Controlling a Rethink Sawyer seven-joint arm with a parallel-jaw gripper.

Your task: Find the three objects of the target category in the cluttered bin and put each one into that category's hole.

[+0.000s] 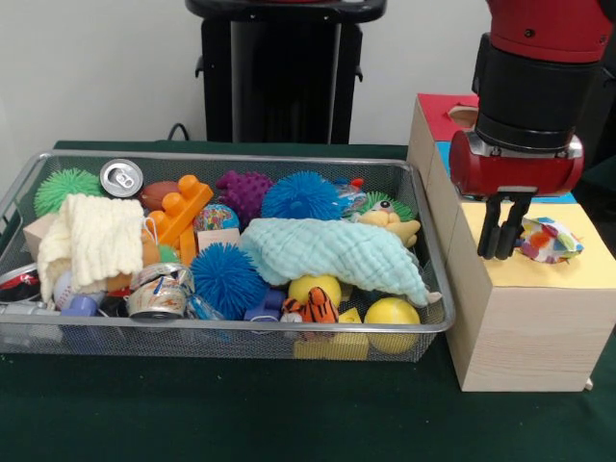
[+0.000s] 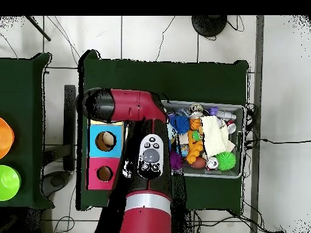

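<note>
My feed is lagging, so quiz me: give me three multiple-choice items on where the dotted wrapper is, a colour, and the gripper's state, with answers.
1. Where does the polka-dot wrapper lie?
A. In the wire mesh bin
B. On the yellow box top
C. On the green tablecloth

2. What colour is the cloth draped over the toys near the bin's middle?
A. Pale mint green
B. Red
C. Black

3. How is the gripper?
A. Clamped on a can
C. Out of view
B. Fingers close together, holding nothing, beside the wrapper

Answers:
1 B: the wrapper rests on the yellow box top, right of the gripper.
2 A: the mint cloth lies across the toys in the wire mesh bin.
3 B: the front view shows the gripper down beside the wrapper, nothing between its fingers.
</note>
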